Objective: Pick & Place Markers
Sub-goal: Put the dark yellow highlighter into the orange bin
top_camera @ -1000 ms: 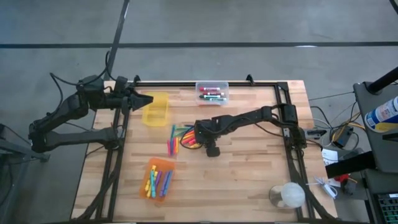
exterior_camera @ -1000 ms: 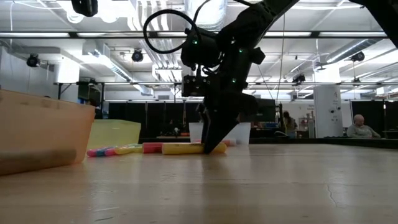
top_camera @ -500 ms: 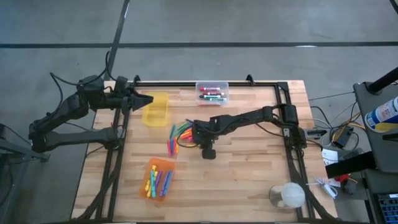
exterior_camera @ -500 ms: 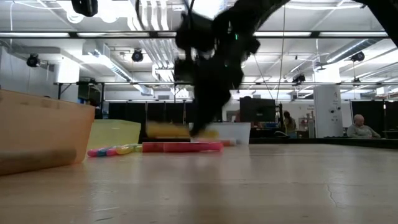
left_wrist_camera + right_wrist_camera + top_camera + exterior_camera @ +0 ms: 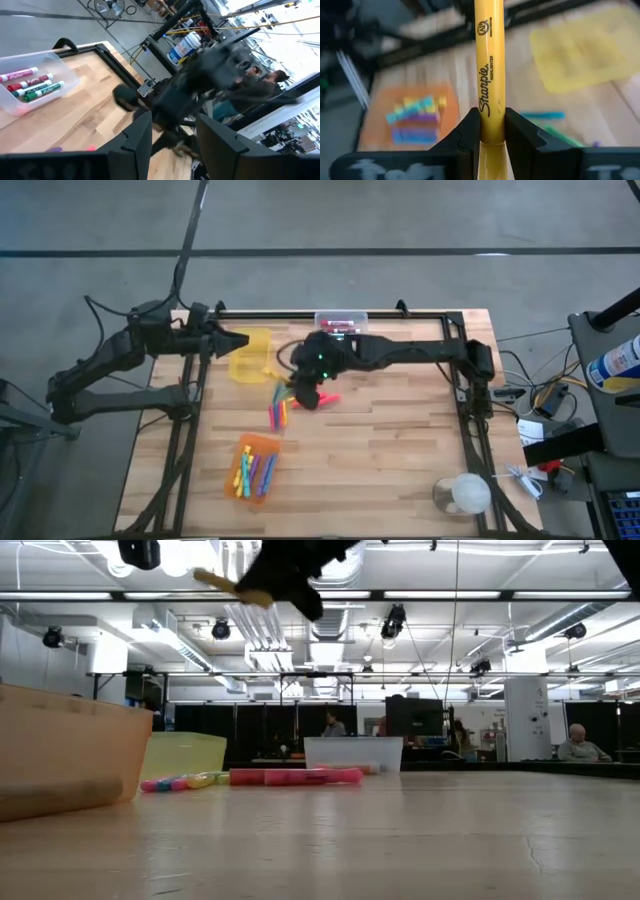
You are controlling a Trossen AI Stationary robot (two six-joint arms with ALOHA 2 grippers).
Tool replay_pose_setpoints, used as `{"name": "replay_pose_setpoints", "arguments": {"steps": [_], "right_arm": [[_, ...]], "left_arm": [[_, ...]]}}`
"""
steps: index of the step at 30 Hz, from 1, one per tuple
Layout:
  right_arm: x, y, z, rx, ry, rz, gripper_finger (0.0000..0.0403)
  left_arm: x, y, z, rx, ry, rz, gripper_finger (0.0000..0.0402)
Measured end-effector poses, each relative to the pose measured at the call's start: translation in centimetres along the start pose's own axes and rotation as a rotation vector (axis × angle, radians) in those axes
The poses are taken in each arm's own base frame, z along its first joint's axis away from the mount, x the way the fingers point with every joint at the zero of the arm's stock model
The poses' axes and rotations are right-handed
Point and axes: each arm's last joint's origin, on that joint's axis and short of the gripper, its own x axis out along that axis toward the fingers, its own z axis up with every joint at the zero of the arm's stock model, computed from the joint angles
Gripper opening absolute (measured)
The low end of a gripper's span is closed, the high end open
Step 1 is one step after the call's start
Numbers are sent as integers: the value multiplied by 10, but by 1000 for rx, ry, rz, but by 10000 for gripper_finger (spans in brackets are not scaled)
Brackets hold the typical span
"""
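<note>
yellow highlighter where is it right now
The yellow Sharpie highlighter is clamped in the right gripper, lifted above the table's middle, over the loose marker pile and beside the yellow bin.

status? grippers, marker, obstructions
Right gripper shut on yellow highlighter, lifted above table. Left gripper open, waiting by yellow bin. Nothing in the way.
</note>
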Motion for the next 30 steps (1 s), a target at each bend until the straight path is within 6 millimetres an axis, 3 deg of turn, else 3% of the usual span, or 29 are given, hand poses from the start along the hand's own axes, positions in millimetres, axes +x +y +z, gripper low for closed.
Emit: {"name": "replay_pose_setpoints", "arguments": {"steps": [4,8,22,30], "right_arm": [[-21,11,31,99,-116,46,64],[-35,13,48,135,-175,61,64],[-42,8,58,192,-218,65,65],[-49,1,71,214,-331,76,65]], "left_arm": [[6,2,1,20,-3,15,147],[8,-2,7,48,-72,-15,147],[7,-6,12,94,-151,-18,147],[7,-6,12,85,-152,-18,147]]}}
